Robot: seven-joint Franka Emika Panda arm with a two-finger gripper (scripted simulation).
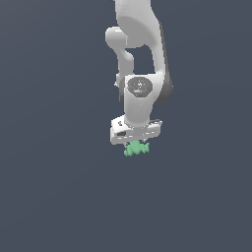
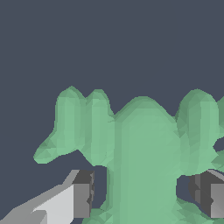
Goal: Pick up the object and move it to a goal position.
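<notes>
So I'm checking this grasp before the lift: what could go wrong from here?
The claw brackets the mint-green object with gaps at both fingertips, so it may not be gripped yet. Closing on its lumpy knobs could twist it or squeeze it out. Lifting now might leave it behind.

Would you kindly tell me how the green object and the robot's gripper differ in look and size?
The object is mint green and lumpy with rounded knobs; the gripper is white and blocky with dark fingertips. The object is narrower than the gripper and sits directly beneath it, between the fingers. Both look plain and matte.
</notes>
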